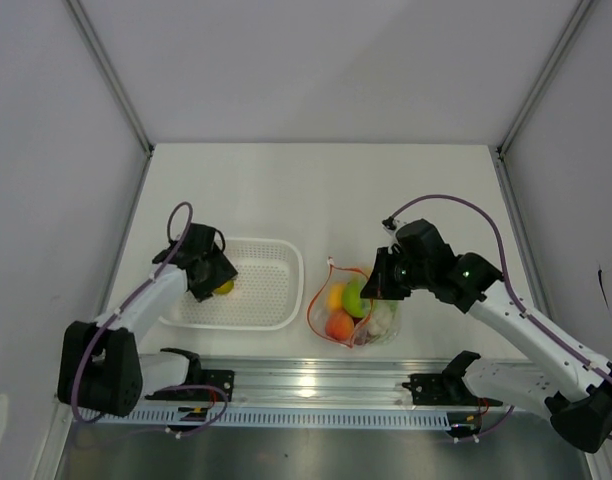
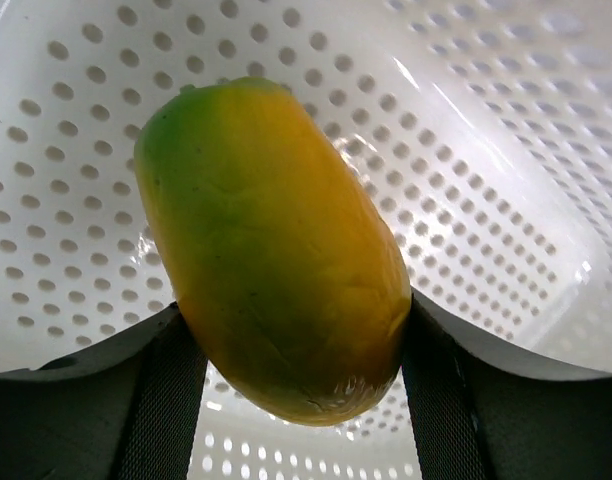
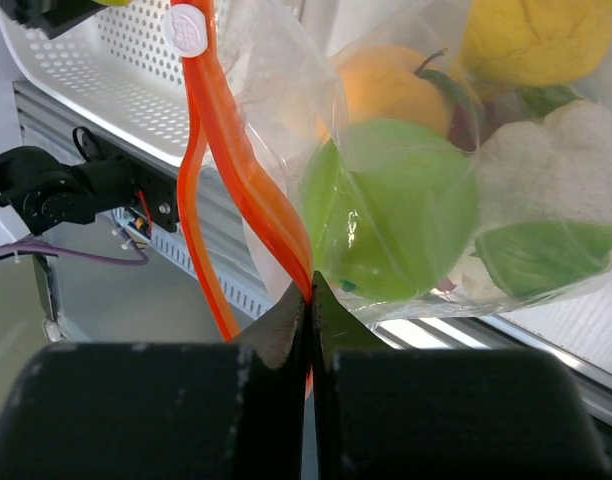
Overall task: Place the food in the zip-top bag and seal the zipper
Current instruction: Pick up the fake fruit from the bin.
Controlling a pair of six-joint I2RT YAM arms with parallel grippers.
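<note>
My left gripper (image 1: 222, 285) is shut on a yellow-green mango-like fruit (image 2: 271, 250), held inside the white basket (image 1: 271, 285). My right gripper (image 3: 311, 290) is shut on the orange zipper (image 3: 251, 180) of the clear zip-top bag (image 1: 352, 310), holding the bag's mouth. In the bag I see a green fruit (image 3: 396, 215), an orange fruit (image 3: 386, 85), a yellow fruit (image 3: 536, 40) and a white cauliflower-like lump (image 3: 571, 150). The bag lies right of the basket, with an orange fruit (image 1: 338, 325) and a green one (image 1: 355, 297) showing in the top view.
The white perforated basket (image 2: 506, 130) stands left of the bag, near the table's front edge. A metal rail (image 1: 316, 385) runs along the front with both arm bases on it. White walls enclose the table on three sides.
</note>
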